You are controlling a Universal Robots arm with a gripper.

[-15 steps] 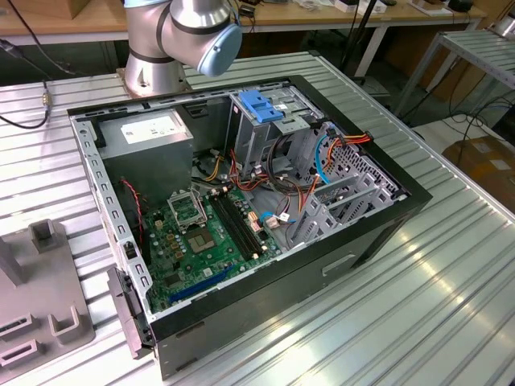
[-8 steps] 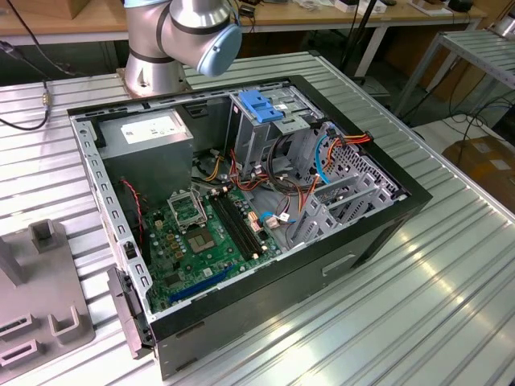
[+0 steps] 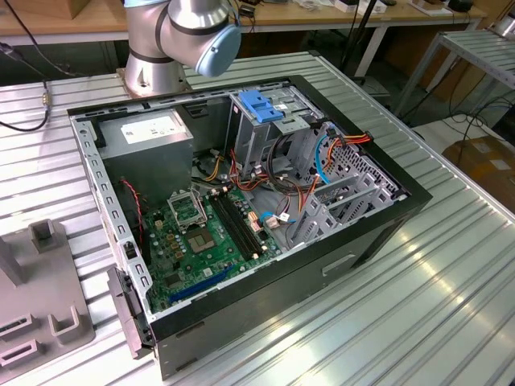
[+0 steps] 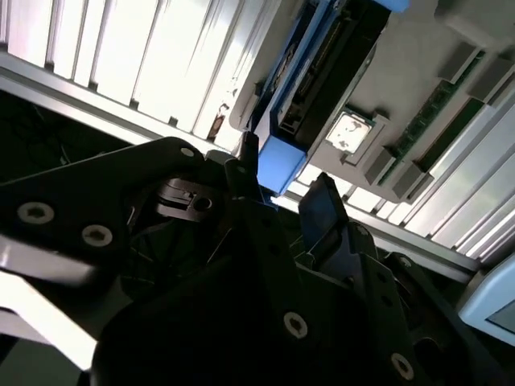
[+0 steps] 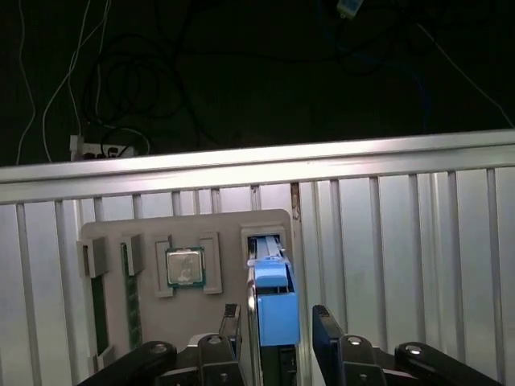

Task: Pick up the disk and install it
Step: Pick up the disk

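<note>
1. In both wrist views the gripper (image 5: pixel 278 312) (image 4: pixel 286 170) is hovering low over a grey holder (image 5: pixel 217 227) that is lying on the slatted metal desk (image 5: pixel 402 241).
2. The disk (image 5: pixel 273 291) (image 4: pixel 283 163) is standing on edge in a slot of that holder, with its light-blue carrier rail facing up toward the gripper.
3. The two dark fingers (image 5: pixel 326 328) (image 4: pixel 322 205) are spread apart and straddling the disk, one on each flat side.
4. In the first wrist view a clear gap is showing between one finger and the blue rail. The other finger is sitting just beside the disk's edge, so the fingers are not clamping it.
5. A square processor chip (image 5: pixel 185 268) (image 4: pixel 348 133) is resting in its own pocket of the holder, next to the disk's slot.
6. Green memory sticks (image 5: pixel 129 293) (image 4: pixel 438 104) are standing in narrow slots on the far side of the chip from the disk.
7. In the exterior view an open computer case (image 3: pixel 386 233) is lying on its side on the desk (image 3: pixel 418 305), with its green motherboard (image 3: pixel 201 241) facing up.
8. Inside the case, a blue plastic bracket (image 3: pixel 263 107) is topping the metal drive cage, and a grey power-supply box (image 3: pixel 149 133) is sitting in the corner nearest the arm's base.
9. The arm's (image 3: pixel 181 32) silver base with a pale-blue cap is standing on the desk behind the case.
10. A grey holder (image 3: pixel 48 314) is lying on the desk at the exterior view's left, well apart from the drive cage.
</note>
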